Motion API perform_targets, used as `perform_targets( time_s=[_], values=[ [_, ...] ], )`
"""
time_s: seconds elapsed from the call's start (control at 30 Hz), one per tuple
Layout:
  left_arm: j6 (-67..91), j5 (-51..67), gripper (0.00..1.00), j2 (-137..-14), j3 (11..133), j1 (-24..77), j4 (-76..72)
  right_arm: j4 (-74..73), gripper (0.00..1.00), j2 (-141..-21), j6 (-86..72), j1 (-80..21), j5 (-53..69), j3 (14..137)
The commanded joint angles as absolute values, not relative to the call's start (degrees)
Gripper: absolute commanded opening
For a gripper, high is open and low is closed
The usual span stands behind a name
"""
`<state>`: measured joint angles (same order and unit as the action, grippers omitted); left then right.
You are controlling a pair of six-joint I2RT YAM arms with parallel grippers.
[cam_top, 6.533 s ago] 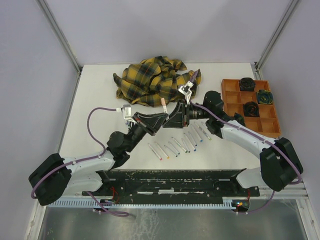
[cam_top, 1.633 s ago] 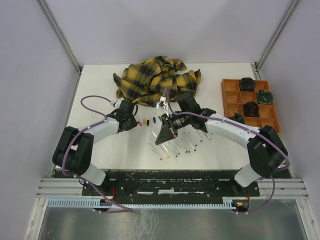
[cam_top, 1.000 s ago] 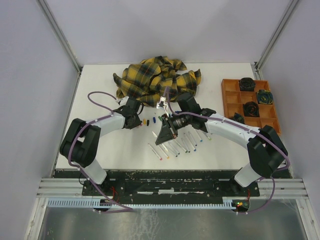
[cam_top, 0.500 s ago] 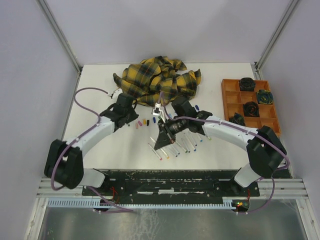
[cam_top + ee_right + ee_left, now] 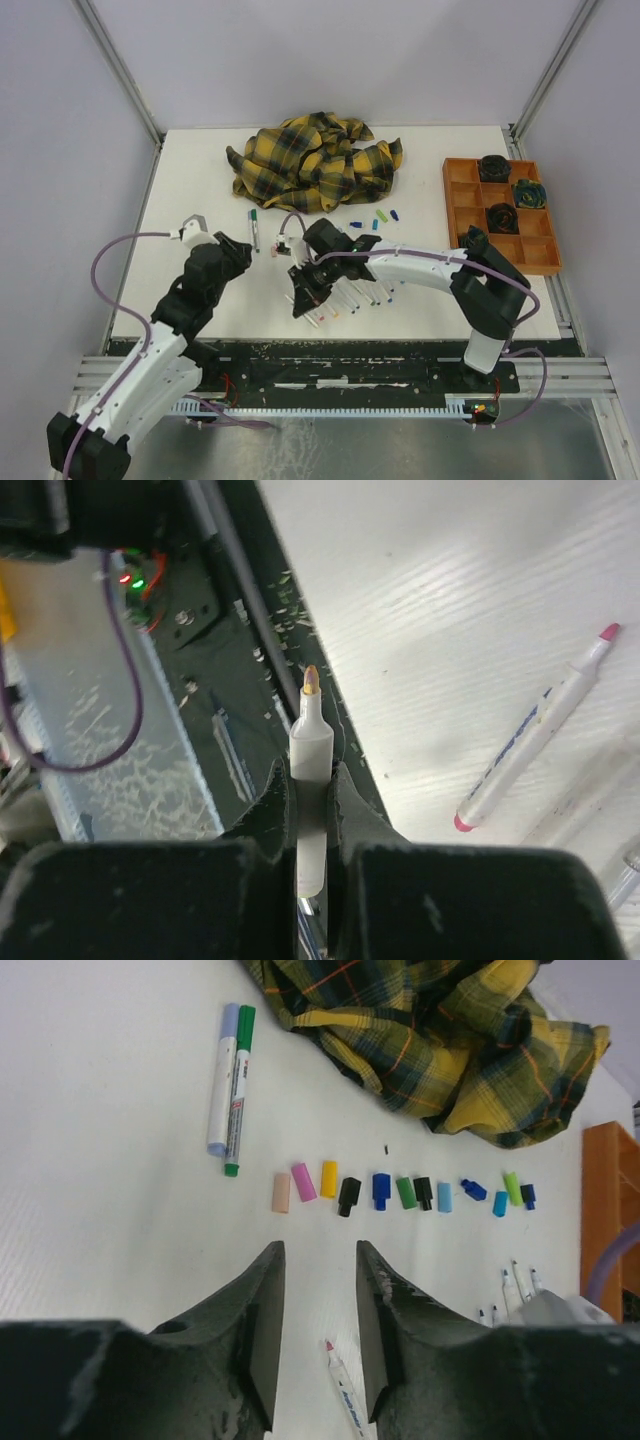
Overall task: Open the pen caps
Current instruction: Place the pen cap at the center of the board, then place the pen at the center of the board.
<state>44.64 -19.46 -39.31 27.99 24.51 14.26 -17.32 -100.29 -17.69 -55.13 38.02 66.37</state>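
Right gripper point(image 5: 310, 780) pinched uncapped orange-tipped pen point(image 5: 310, 748), tip toward the left — left gripper point(image 5: 318, 1255) spread, empty, short of pen caps point(image 5: 383, 1188) row.

White table point(image 5: 200, 180), level surface. Far middle: one crumpled yellow-and-black plaid cloth point(image 5: 312, 162). Right side: one orange divided tray point(image 5: 449, 200), well apart from the cloth. Middle: short coloured caps point(image 5: 406, 1193) in a loose row running left to right, near the cloth. Left of that row: two capped pens point(image 5: 222, 1080) side by side, touching. Near middle: uncapped pens point(image 5: 530, 748) lying in a row, partly hidden.
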Motion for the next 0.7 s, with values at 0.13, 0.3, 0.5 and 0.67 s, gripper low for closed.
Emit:
perform_targets(
  time_s=[0.13,0.3,0.5,0.67],
  values=[
    [42.13,-21.59,0.45,-25.08,25.49,24.47,14.63,-30.91,0.00,-109.08,-31.42,-64.61,2.91,80.88],
    [41.59,-21.41,0.45,-23.76,25.45,24.44,15.64,-31.88,0.01,-111.89,-32.68,-65.64,-0.27,81.98],
    [41.91,-20.56,0.45,-23.93,24.87,24.44,15.49,-33.82,0.05,-114.62,-32.38,-66.29,-3.91,84.21],
    [42.27,-20.22,0.45,-23.10,24.17,24.52,15.38,-34.34,0.17,-115.89,-32.53,-66.27,-5.11,84.51]
  ],
)
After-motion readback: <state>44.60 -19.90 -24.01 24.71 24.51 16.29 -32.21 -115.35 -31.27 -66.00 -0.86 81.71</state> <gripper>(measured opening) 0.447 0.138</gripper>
